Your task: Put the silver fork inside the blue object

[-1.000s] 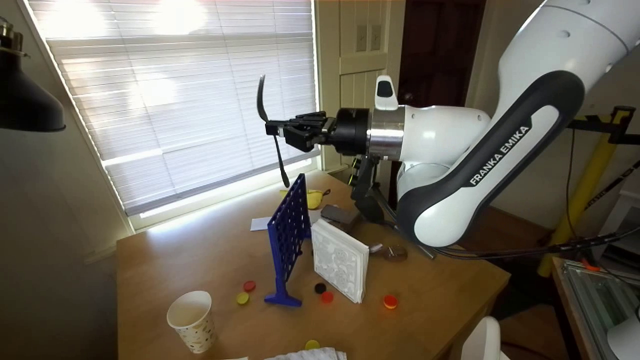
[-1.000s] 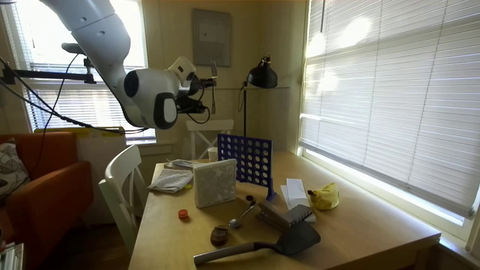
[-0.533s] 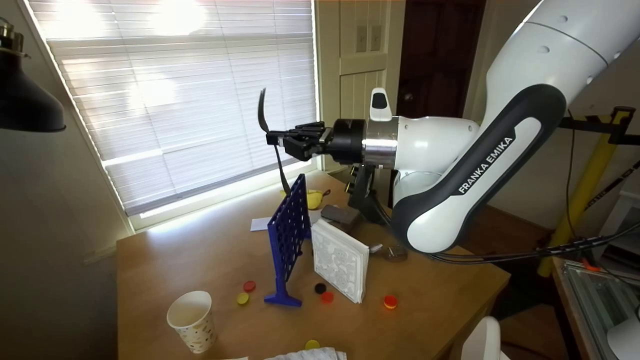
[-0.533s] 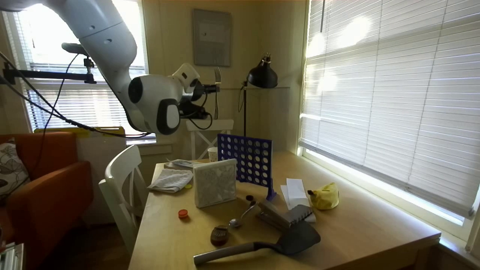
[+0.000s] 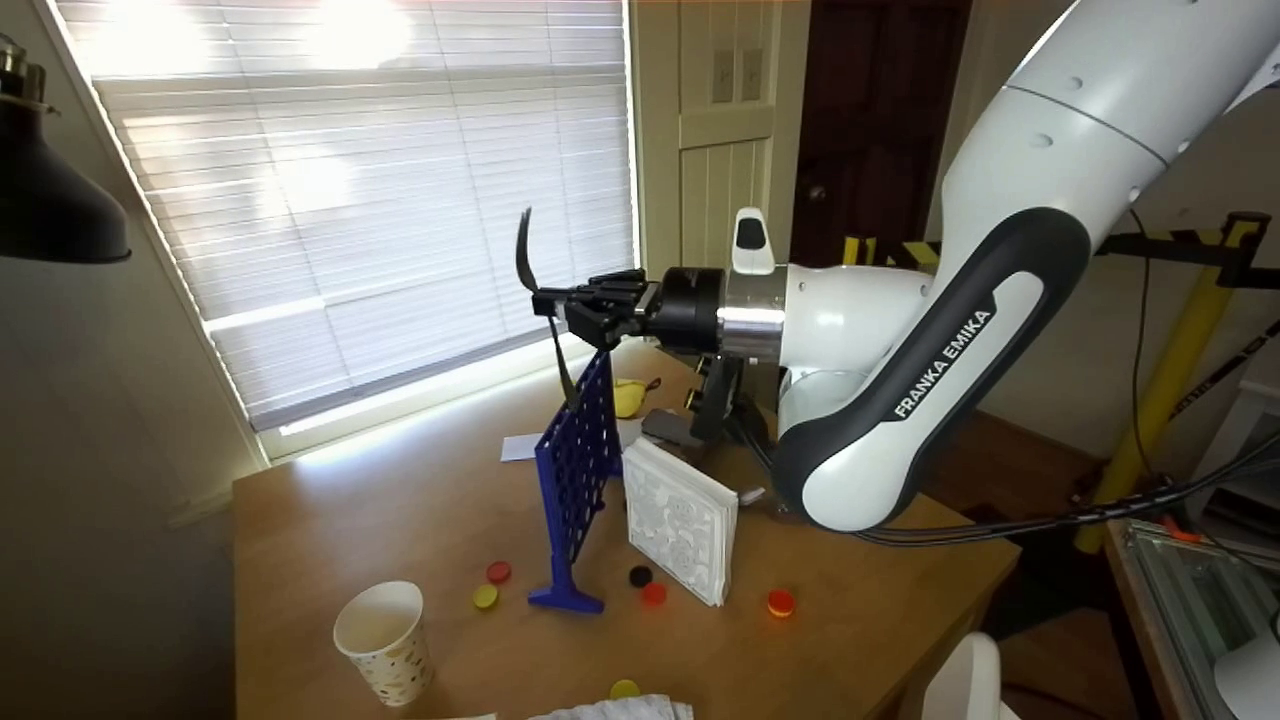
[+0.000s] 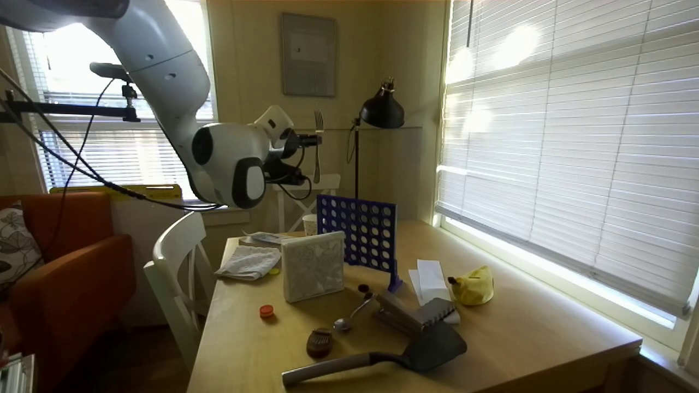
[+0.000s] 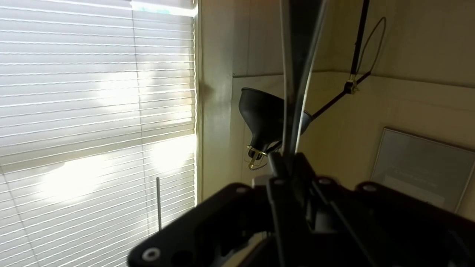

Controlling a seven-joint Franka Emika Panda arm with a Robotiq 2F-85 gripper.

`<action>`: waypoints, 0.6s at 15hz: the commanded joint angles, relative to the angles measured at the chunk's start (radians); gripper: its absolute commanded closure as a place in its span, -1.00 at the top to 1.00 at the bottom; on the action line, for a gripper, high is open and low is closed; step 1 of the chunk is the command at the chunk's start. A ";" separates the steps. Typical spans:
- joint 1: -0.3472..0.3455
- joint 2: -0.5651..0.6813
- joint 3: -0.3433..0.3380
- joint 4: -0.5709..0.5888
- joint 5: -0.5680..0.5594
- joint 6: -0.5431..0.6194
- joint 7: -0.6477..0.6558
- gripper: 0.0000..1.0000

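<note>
In the wrist view, we lose one end of the long thin silver metal fork [image 7: 297, 74] over the top edge, and the black two-fingered robot gripper [image 7: 288, 159] is blurred and cut off below. In an exterior view, the square white patterned box [image 6: 314, 267] hides a lower corner of the upright blue plastic panel with round holes [image 6: 358, 232], and these two leave us only part of the pale paper cup [image 6: 309, 224]. In an exterior view, the left edge crops the black dome-shaped lamp [image 5: 60, 190], the lower edge the white cloth [image 5: 635, 709]. We cannot make out what the grey framed wall picture [image 6: 309, 60] shows.
</note>
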 commanded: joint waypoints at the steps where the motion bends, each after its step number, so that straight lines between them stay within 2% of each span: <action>1: -0.016 0.087 0.020 0.118 -0.003 0.046 0.005 -0.95; 3: -0.014 0.111 0.021 0.206 0.002 0.014 0.003 -0.95; 5: -0.012 0.142 0.020 0.207 -0.009 0.046 -0.004 -0.95; 9: -0.010 0.174 0.020 0.216 -0.021 0.034 -0.007 -0.95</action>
